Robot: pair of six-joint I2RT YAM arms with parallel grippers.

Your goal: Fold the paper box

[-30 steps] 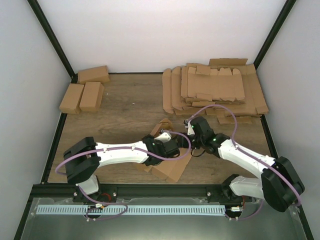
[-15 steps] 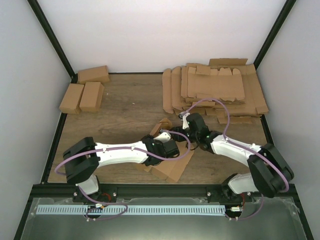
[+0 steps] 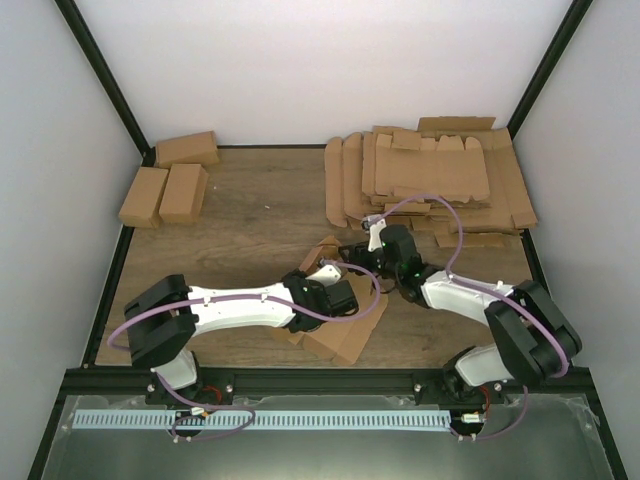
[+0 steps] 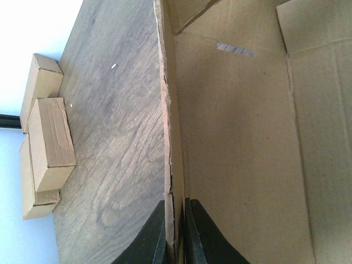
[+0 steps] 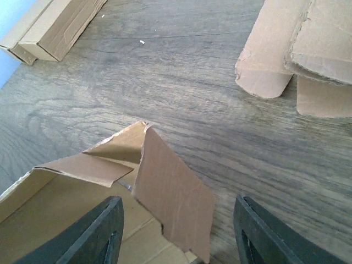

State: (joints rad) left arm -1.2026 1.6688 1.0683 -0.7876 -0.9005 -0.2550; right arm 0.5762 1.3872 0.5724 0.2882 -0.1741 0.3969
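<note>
Brown corrugated cardboard, half formed: the paper box (image 3: 345, 335) sits near the middle of the bench (image 3: 250, 230), just ahead of both arms, with its walls partly raised. My left end effector (image 4: 175, 223) is clamped narrow on the edge of one upright side wall; I judge this braces the carton so it cannot slide or splay. My right end effector (image 5: 177, 228) stands wide and holds nothing, its fingers either side of a raised end flap (image 5: 170, 187), placed, I think, to push it inward. Finished cartons (image 3: 165, 190) and the stack of flat blanks (image 3: 430, 180) lie well apart at the far edge.
</note>
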